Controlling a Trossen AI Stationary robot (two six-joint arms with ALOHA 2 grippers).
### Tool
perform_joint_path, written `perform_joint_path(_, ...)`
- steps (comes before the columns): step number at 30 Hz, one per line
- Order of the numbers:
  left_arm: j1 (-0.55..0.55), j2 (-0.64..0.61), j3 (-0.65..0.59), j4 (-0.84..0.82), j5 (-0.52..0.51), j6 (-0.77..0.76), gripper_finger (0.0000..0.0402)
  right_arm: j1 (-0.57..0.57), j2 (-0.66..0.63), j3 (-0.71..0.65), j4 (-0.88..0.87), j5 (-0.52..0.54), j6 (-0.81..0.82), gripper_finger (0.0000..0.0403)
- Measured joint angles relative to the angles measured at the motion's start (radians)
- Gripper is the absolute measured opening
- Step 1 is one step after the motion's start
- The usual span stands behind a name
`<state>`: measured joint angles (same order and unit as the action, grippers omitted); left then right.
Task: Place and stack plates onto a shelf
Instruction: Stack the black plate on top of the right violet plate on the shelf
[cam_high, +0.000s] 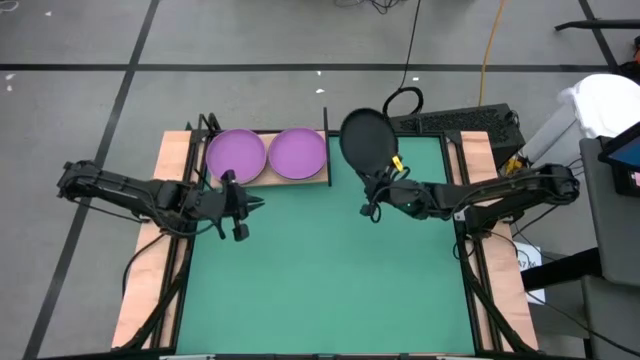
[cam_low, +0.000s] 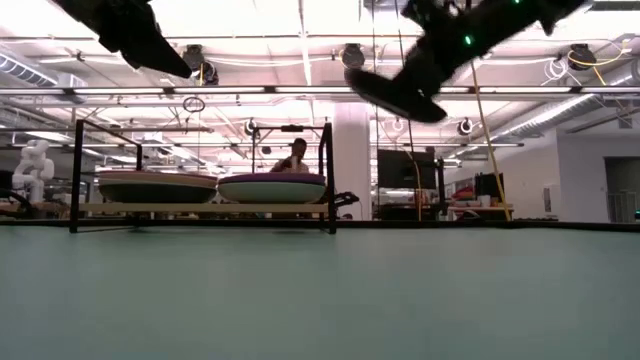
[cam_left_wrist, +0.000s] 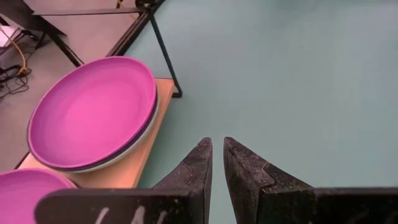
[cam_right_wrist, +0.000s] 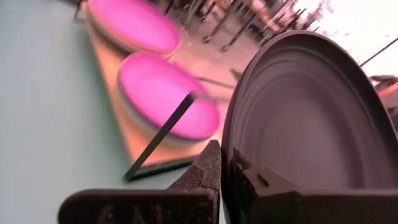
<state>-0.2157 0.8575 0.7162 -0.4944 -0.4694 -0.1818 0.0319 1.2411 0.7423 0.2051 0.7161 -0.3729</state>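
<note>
While held clear above the table, the dark plate (cam_high: 367, 139) sits in the right gripper (cam_high: 384, 181), whose jaws pinch its near rim. From overhead the plate reads as a slightly stretched oval, long axis running from the gripper toward the far table edge; the low view shows it tilted (cam_low: 396, 96), the edge nearer the shelf higher. It hangs just beside the shelf's right end post, over the far part of the green mat (cam_high: 330, 270).

Shelf (cam_high: 290, 181): light wooden board with thin black posts, long axis parallel to the far table edge. Two stacks sit side by side on it, each topped by a purple plate — left (cam_high: 236, 156), right (cam_high: 298, 153). Low view shows paler plates under each purple top; their number cannot be told.

Left gripper (cam_high: 239, 205) hovers over the mat just in front of the shelf's left half, jaws nearly closed, a narrow gap between them, holding nothing.

A person (cam_low: 296, 157) shows in the room behind the shelf.
</note>
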Motion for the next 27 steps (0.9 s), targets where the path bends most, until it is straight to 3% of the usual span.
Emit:
perform_joint_path(10,-0.030,-0.056,0.000,-0.035,-0.003,-0.025,0.0049,0.044,0.046,0.214,0.007,0.016,-0.162,0.0000)
perform_joint_path(24,-0.084,-0.151,0.000,-0.133,-0.046,-0.149,0.0049,0.045,0.333,0.560,0.004,0.011,-0.354,0.0000)
perform_joint_path(27,-0.100,-0.178,0.000,-0.147,-0.049,-0.162,0.0049,0.031,0.372,0.600,0.013,-0.062,-0.353,0.0000)
